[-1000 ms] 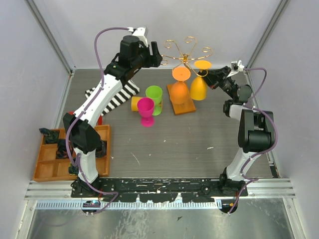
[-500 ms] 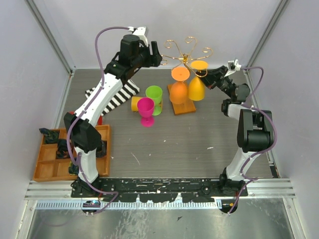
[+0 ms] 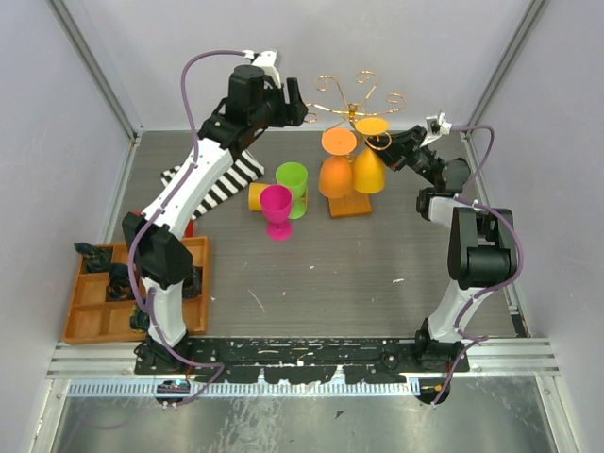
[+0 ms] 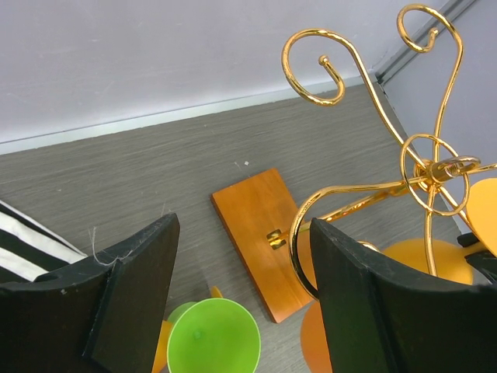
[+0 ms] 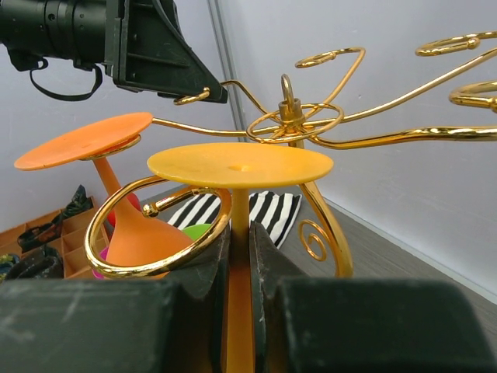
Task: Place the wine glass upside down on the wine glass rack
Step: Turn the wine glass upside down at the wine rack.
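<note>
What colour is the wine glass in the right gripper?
Yellow-orange wine glass, clearest in the right wrist view.

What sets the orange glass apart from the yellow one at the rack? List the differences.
Colour: the orange glass is deep orange; the yellow glass is paler, golden.
Hold: the yellow glass's stem is clamped in the right gripper's jaws; the orange glass has no gripper on it.
Seat: the orange glass's foot seems to rest on its wire arm; the yellow glass's foot sits above its curl.
Both are upside down at the wine glass rack.

Overhead looks down; both wrist views (close-up) share the rack (image 5: pixel 289 116).
</note>
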Robot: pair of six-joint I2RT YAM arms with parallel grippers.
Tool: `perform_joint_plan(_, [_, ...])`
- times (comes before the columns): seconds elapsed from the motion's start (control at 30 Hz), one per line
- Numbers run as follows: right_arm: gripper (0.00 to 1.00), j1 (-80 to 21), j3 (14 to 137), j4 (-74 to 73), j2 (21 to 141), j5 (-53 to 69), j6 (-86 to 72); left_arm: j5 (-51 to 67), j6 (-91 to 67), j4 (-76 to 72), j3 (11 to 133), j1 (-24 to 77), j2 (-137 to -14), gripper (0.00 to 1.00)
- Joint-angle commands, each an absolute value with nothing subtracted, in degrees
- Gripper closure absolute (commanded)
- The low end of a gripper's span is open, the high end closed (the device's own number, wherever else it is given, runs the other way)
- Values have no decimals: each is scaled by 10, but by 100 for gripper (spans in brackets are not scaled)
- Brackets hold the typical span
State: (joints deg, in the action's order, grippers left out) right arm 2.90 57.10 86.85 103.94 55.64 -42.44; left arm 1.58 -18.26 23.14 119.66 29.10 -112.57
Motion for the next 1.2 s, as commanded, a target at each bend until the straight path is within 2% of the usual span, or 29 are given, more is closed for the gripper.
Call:
perform_joint_plan(0.0, [99,21,576,972,1012,575,-427,44,-185,241,1221,297,-1141,25])
perform_joint_plan(1.17, [99,61,547,971,969,539,-427,37,-180,251,1229,297,-1148,24])
